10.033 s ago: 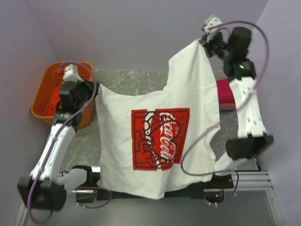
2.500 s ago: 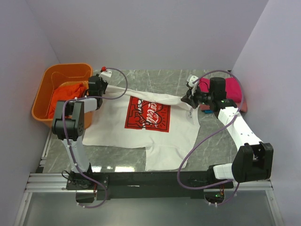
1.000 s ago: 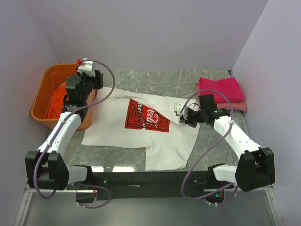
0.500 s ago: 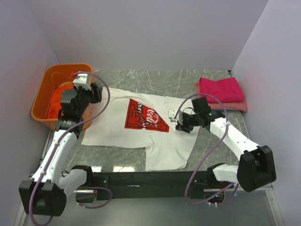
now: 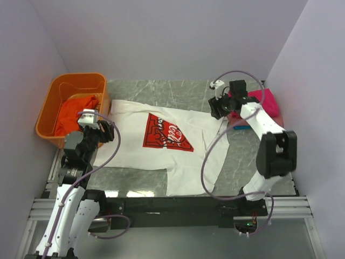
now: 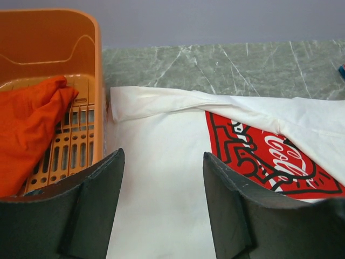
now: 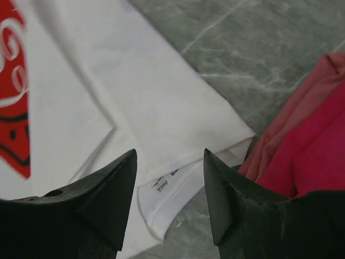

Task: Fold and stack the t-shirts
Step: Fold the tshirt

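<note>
left gripper [image 6: 161, 159]: fingers apart, empty, over the white t-shirt [image 5: 135, 151] near the desk's left edge.
white t-shirt: flat mid-desk, print up.
right gripper [image 7: 170, 156]: fingers apart above the shirt's labelled corner.
advice: pinch every layer, clear of the magenta shirt [image 5: 267, 101] at the far right corner.
change: right gripper has moved farther back; left has drawn nearer.

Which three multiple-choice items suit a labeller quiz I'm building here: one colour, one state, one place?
1. The print on the white t-shirt is: A blue, B red, C green.
2. The left hand is: A open and empty, B shut on the white t-shirt, C shut on the basket.
3. The orange-red shirt lies: A on the white t-shirt, B in the left hand, C in the basket.
Answers: 1 B, the print shows red; 2 A, it gapes wide with nothing gripped; 3 C, it lies bunched within the basket's walls.
</note>
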Tool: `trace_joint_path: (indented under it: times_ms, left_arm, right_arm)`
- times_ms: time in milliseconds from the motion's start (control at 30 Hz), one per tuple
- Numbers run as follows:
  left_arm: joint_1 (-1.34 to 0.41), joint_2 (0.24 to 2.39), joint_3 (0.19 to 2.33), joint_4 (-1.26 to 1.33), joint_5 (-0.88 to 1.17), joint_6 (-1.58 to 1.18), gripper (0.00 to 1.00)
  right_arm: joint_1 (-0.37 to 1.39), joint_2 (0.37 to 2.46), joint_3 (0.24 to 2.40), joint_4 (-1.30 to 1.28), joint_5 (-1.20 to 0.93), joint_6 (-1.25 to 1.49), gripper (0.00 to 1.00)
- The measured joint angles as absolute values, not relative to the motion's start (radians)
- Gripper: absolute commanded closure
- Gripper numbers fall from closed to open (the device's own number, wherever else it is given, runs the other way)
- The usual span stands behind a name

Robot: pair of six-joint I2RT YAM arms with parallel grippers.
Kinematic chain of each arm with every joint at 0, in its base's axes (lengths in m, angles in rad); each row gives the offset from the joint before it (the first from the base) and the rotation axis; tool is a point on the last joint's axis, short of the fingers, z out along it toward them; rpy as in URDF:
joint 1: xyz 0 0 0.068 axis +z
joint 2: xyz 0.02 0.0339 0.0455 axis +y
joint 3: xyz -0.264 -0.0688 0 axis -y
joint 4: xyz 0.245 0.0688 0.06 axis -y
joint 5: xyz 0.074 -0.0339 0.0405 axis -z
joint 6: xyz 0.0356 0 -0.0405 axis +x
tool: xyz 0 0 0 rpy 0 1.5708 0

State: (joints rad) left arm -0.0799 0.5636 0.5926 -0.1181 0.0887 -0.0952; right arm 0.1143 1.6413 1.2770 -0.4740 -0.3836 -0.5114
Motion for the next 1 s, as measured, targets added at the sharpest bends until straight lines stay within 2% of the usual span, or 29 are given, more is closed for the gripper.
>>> trace_joint_path:
  times_ms: [200, 433, 767, 1000]
  left_arm:
    - [-0.08, 0.515, 0.589, -0.137, 0.086, -0.095, 0.33]
    - [-0.101, 0.514, 0.589, -0.141, 0.094, -0.095, 0.32]
    - [-0.122, 0.499, 0.589, -0.142, 0.093, -0.094, 0.32]
    - [-0.123, 0.499, 0.589, -0.142, 0.091, -0.094, 0.32]
  right_arm:
    - [0.111, 1.849, 1.355, -0.452, -0.156, -0.243, 0.41]
    - [0.102, 1.895, 1.378, -0.463, -0.01, -0.106, 0.41]
    - [0.099, 1.983, 1.435, -0.464, 0.017, -0.048, 0.44]
    - [0.091, 2.0, 1.435, -0.467, 0.008, -0.031, 0.5]
